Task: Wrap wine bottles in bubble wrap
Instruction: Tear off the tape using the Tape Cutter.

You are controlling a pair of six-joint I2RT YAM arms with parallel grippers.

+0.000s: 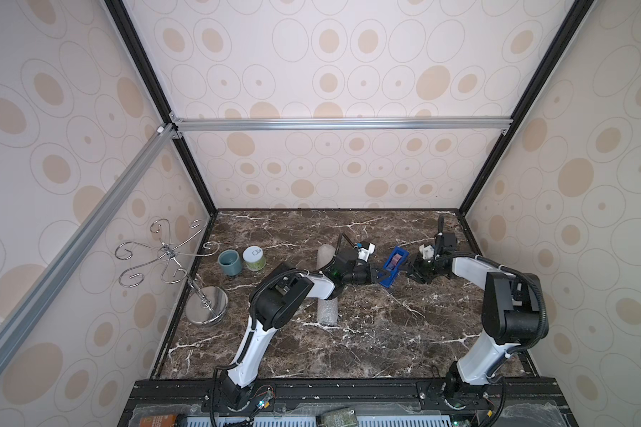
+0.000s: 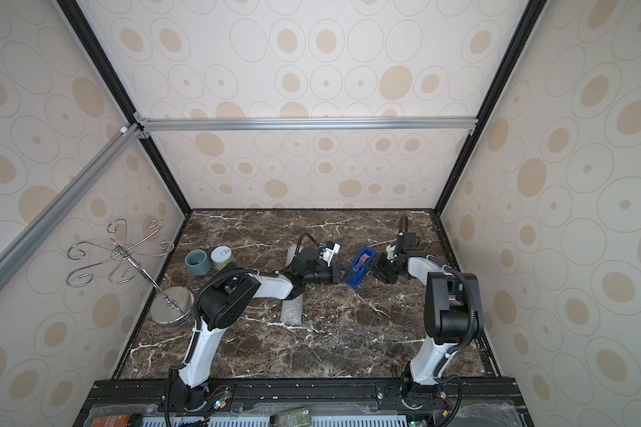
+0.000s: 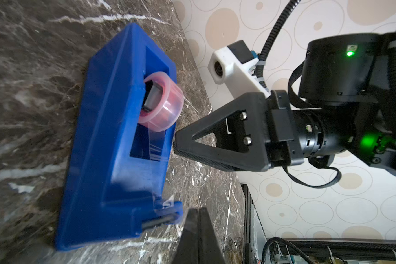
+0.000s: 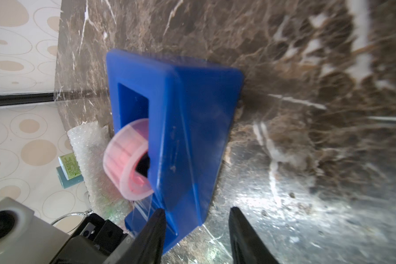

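The bubble wrap [image 1: 327, 312] [image 2: 291, 312] lies rolled into a tube on the marble table, partly under my left arm; its far end shows in the right wrist view [image 4: 89, 146]. The wine bottle itself does not show. A blue tape dispenser [image 1: 395, 266] [image 3: 114, 141] [image 4: 188, 128] with a pink tape roll [image 3: 162, 107] stands between my grippers. My left gripper [image 3: 198, 212] [image 1: 383, 275] is shut, its tip at the dispenser's cutter end; I cannot tell whether tape is pinched. My right gripper [image 4: 197, 213] [image 1: 408, 273] is open, close against the dispenser's other side.
A teal cup [image 1: 230, 261] and a green-and-white jar [image 1: 254, 258] stand at the back left. A chrome hook stand [image 1: 206, 305] rises by the left wall. Patterned walls close the table on three sides.
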